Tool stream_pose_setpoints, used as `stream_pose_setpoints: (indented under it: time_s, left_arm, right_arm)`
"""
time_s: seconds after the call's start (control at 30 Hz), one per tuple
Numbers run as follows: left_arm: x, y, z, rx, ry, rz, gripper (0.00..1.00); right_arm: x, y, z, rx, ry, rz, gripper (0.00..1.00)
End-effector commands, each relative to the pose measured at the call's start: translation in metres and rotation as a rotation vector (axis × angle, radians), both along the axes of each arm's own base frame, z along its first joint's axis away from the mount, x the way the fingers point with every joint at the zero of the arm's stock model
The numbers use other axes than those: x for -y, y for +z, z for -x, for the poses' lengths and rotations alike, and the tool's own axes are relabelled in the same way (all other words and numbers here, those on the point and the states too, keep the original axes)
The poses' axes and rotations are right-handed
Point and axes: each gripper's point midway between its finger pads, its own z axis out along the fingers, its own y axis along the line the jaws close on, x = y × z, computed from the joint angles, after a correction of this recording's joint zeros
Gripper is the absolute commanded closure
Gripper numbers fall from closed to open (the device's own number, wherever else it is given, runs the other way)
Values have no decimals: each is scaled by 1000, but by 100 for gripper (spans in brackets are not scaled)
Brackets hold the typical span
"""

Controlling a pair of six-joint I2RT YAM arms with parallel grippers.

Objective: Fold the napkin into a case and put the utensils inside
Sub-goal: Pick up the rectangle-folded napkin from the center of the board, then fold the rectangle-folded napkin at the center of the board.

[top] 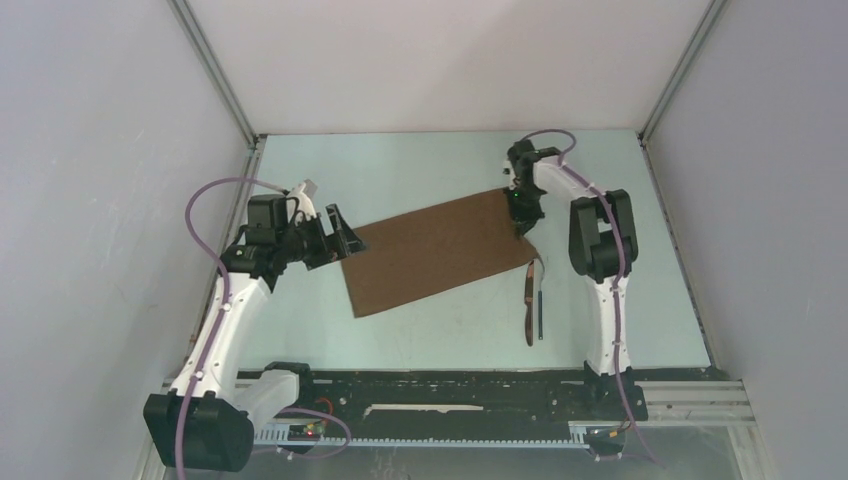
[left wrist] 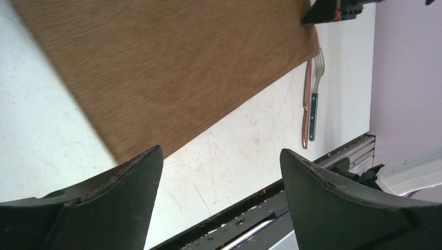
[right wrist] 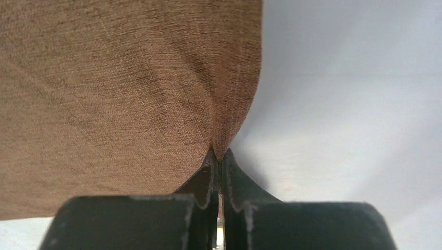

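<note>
napkin (top: 440, 250): woven brown rectangle | right gripper (right wrist: 219, 156): pinching its puckered edge | left gripper (left wrist: 220, 151): jaws wide apart

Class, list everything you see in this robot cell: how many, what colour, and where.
napkin: one, brown, spread flat mid-table
knife: one, coppery brown, by the napkin's near right corner
fork: one, silvery with a dark green handle, alongside the knife
table: one, pale, under everything
left gripper: one, black, open, at the napkin's left end
right gripper: one, black, shut on the napkin's right edge
</note>
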Motion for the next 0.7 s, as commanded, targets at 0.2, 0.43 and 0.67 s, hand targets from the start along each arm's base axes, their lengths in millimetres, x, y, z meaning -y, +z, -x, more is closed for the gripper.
stream_pose_setpoints:
  time_s: [0.2,0.43,0.67]
  left_arm:
    - [6,-4,3,-1,-8,42,11]
    - [8,-5,5,5,-12,55,11]
    - [7,-5,9,15,-12,49,11]
  right_arm:
    - [43,51,-28,151,23,178,100]
    - [-28,49,7,102,98,256,100]
    - [-152,48,45,111,295,116,100]
